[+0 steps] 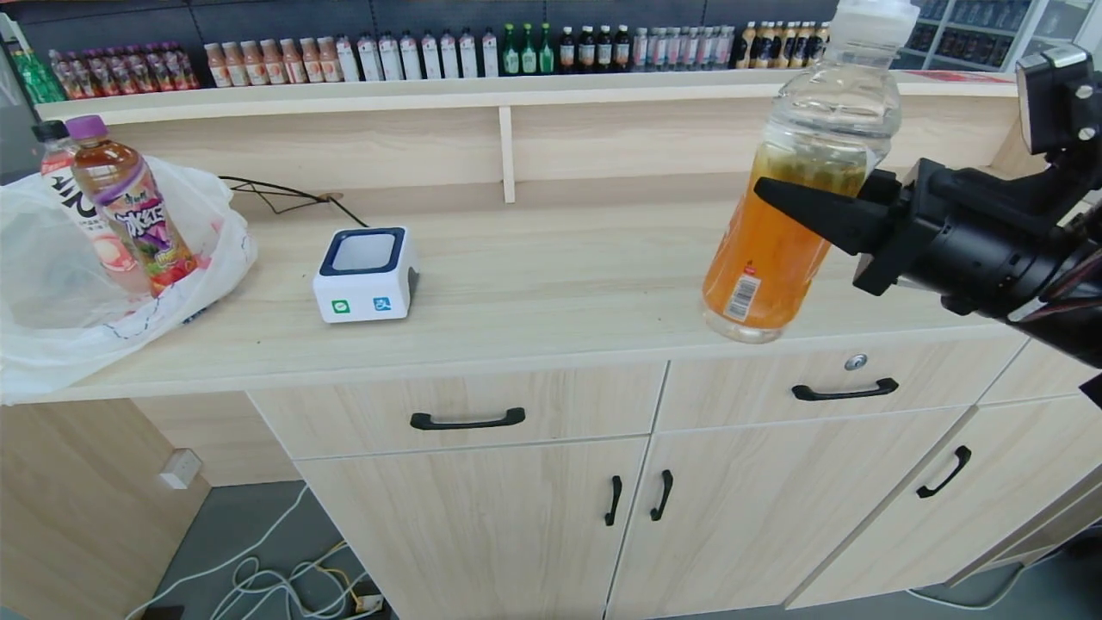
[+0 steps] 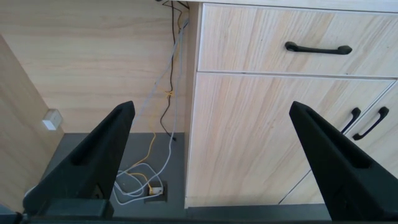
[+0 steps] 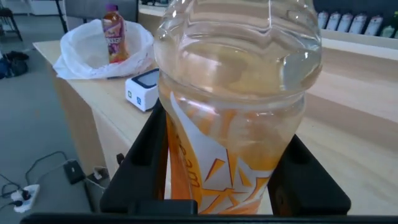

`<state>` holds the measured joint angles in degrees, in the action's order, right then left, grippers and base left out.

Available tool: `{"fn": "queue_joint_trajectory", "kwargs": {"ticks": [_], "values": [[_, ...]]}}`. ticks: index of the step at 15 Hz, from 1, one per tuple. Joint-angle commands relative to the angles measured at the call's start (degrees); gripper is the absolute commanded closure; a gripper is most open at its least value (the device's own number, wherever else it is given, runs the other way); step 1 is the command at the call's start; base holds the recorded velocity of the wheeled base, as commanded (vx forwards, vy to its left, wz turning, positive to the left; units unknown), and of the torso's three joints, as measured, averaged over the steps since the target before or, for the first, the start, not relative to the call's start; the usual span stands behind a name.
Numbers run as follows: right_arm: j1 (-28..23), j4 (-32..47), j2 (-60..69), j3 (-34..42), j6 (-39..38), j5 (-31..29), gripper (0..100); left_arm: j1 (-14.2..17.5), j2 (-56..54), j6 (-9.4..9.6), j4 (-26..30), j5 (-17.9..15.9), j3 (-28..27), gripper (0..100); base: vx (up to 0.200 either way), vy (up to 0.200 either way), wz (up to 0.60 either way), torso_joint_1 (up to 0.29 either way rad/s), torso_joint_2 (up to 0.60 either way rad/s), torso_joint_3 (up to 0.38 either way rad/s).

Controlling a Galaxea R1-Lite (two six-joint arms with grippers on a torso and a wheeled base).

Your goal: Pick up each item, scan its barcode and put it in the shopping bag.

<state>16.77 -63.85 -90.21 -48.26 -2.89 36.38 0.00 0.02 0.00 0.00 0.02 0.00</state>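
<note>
An orange drink bottle [image 1: 749,267] is pinched at its middle by the fingers of the right gripper [image 1: 809,207] and held tilted above the desk's [image 1: 560,275] right front edge. The far finger is hidden behind the bottle, whose cap is cut off. The fingers of the left gripper [image 2: 211,109] are spread wide before cupboard doors. The scanner [image 1: 366,274] and shopping bag [image 1: 52,284] are set leftward.

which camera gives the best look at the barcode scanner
Head view: the scanner sits whole on the counter. The right wrist view catches it far off past the bottle; the left wrist view faces cabinet doors.
</note>
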Motion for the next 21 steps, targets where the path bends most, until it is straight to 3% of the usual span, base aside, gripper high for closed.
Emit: {"fn": "queue_joint_trajectory", "kwargs": {"ticks": [1, 3, 4, 12, 21], "values": [[0.01, -6.81, -4.01, 3.70, -3.70, 2.03, 100, 0.00, -0.02, 0.00, 0.00, -0.02, 0.00, 0, 0.000, 0.000, 0.00, 0.000, 0.00, 0.000], [2.91, -22.72, -10.34, 4.05, -9.68, 7.92, 100, 0.00, -0.02, 0.00, 0.00, -0.02, 0.00, 0, 0.000, 0.000, 0.00, 0.000, 0.00, 0.000], [3.70, -26.15, -12.45, 4.05, -11.26, 8.45, 100, 0.00, -0.02, 0.00, 0.00, -0.02, 0.00, 0, 0.000, 0.000, 0.00, 0.000, 0.00, 0.000], [9.94, -26.15, -12.18, 2.74, -25.50, 9.15, 100, 0.00, -0.02, 0.00, 0.00, -0.02, 0.00, 0, 0.000, 0.000, 0.00, 0.000, 0.00, 0.000], [17.77, -26.15, -0.49, 12.75, -38.77, 9.06, 100, 0.00, -0.02, 0.00, 0.00, -0.02, 0.00, 0, 0.000, 0.000, 0.00, 0.000, 0.00, 0.000]]}}
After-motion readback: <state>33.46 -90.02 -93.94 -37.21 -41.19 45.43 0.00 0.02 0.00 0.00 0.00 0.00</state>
